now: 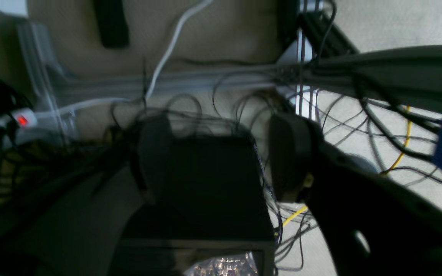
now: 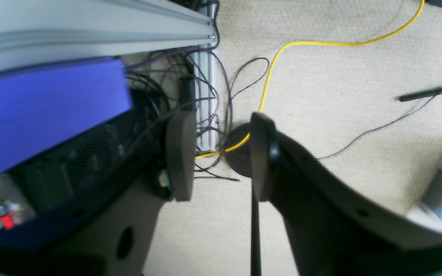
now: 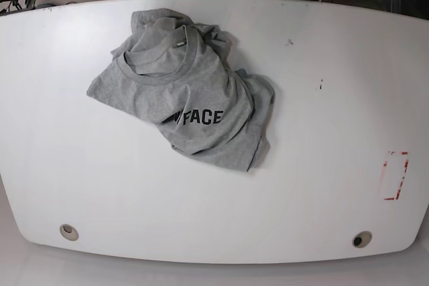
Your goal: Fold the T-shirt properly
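Both grippers hang off the bench, over the carpeted floor, and neither shows in the base view. Left gripper [image 1: 221, 161] stands with its dark padded fingers [image 1: 290, 153] well apart and nothing between them; beyond the gap lies a black box-shaped unit [image 1: 205, 184] among a tangle of thin dark cables [image 1: 244, 111], though this view is dim and blurred, so what the box is I cannot tell. Right gripper [image 2: 221, 153] has its jaws parted by a narrower gap, also holding nothing; through that gap a thin yellow cable [image 2: 320, 43] runs across the beige carpet [image 2: 340, 96], with a silver aluminium frame rail [image 2: 90, 34] and a blue flat panel [image 2: 44, 107] on that view's left.

On the white rounded bench [image 3: 301, 199] the heather-grey short-sleeved T-shirt [image 3: 194, 105] lies crumpled and unfolded in the upper left-middle part, its ribbed crew neck [image 3: 157, 65] facing up and only the black letters "FACE" showing on the chest. A red rectangular outline mark [image 3: 395, 175] sits near the bench's right edge, well apart from the shirt.
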Action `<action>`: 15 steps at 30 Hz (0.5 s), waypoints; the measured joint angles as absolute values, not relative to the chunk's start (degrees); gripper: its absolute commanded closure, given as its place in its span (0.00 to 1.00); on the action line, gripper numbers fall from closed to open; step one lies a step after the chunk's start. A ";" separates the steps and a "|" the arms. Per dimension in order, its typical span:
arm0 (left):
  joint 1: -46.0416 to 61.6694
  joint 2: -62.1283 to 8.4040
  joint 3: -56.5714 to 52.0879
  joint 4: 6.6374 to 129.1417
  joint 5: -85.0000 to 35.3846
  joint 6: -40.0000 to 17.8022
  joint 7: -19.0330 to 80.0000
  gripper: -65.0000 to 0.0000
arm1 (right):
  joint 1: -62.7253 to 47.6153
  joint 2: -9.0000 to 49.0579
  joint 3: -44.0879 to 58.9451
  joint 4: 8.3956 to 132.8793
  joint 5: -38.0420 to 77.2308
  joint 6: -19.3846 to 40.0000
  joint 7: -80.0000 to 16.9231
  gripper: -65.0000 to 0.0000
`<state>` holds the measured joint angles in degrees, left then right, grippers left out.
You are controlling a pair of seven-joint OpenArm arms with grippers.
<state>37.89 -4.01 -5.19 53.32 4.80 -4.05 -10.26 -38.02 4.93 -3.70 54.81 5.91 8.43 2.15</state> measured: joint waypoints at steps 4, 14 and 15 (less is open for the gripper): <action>44.18 -4.03 -5.32 62.48 4.82 -4.05 -10.00 0.43 | -43.55 4.47 -0.30 64.03 6.24 8.67 0.64 0.66; 56.88 -4.97 -8.58 83.29 4.71 -4.08 -9.80 0.43 | -54.06 4.56 0.43 83.05 6.26 8.40 -4.08 0.66; 58.13 -4.95 -8.58 84.97 4.69 -4.05 -10.00 0.43 | -54.89 4.45 0.38 84.82 6.20 8.54 -5.04 0.66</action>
